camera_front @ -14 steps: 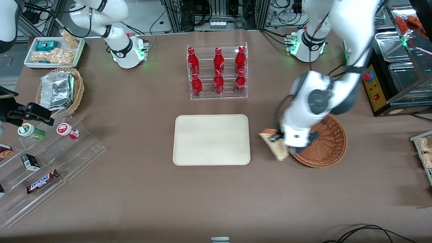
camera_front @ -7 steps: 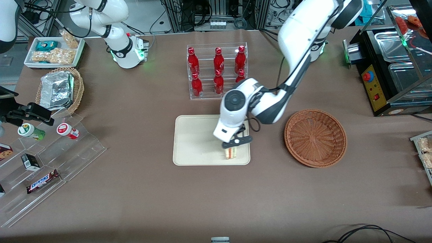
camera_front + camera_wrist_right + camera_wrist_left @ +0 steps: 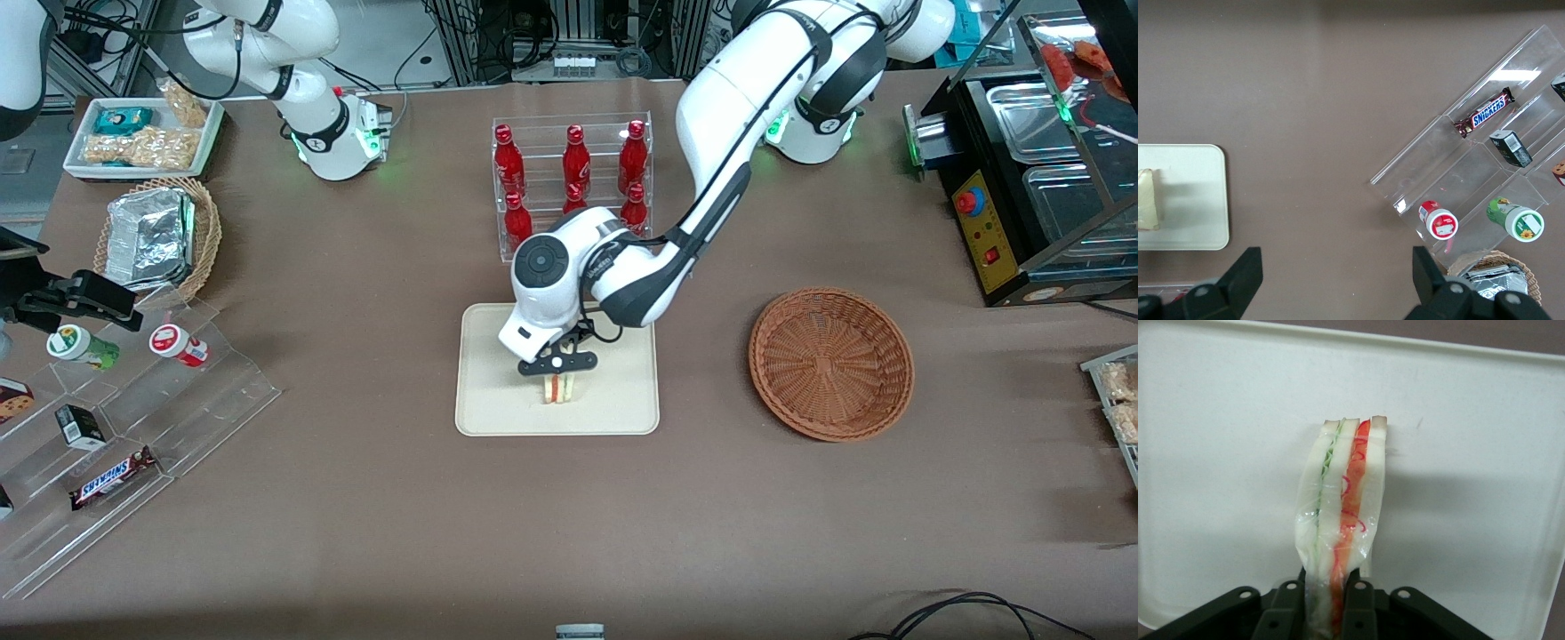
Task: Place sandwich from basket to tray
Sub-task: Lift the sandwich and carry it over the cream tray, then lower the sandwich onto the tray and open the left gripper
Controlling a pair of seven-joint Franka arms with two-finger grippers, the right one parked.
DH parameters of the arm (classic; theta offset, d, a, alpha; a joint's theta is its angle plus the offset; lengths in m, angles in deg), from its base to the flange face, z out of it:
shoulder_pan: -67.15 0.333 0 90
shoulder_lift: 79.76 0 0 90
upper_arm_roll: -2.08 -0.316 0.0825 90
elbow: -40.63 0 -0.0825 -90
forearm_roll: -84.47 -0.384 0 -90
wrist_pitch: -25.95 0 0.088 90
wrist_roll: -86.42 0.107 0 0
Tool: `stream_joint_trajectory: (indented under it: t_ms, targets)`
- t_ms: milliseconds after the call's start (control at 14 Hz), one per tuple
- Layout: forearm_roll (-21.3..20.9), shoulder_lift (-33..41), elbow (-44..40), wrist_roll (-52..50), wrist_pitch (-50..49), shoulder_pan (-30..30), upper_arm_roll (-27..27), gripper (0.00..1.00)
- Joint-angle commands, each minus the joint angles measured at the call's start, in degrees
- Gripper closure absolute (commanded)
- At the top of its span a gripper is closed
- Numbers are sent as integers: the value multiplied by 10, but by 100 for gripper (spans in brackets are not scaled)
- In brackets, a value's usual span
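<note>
We see the pincer (image 3: 557,380) clamped on the sandwich (image 3: 557,388), its two fingers (image 3: 1359,600) pressed against the bread faces with only the wedge's thickness between them. In the wrist view the sandwich (image 3: 1341,520) stands on edge, wrapped in clear film, green and orange-red layers showing between pale slices. It hangs over the tray (image 3: 498,409), in the part nearer the front camera; we cannot tell whether it touches the tray's surface. The tray (image 3: 1218,453) fills the wrist view under the sandwich. The arm (image 3: 711,133) reaches from its base down over the bottle rack (image 3: 573,187), wrist bent so the pincer points straight down. The basket (image 3: 831,363) sits on the table (image 3: 569,524) beside the tray, toward the working arm's end, with nothing in it.
</note>
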Motion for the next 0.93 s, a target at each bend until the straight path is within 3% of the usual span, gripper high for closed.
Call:
stream_joint_trajectory:
  t_ms: [0, 71, 214, 500, 643, 857]
  targets:
    - [-10, -10, -30, 4, -19, -6, -10, 12]
    - [-8, -5, -31, -2, -20, -6, -11, 0]
    - [-10, 7, -33, -48, -23, -1, -13, 0]
    - [2, 108, -28, -53, -109, 30, -28, 0]
    - [62, 173, -14, -25, -164, 90, -23, 0]
    - [114, 261, 27, 85, -257, 166, -23, 0]
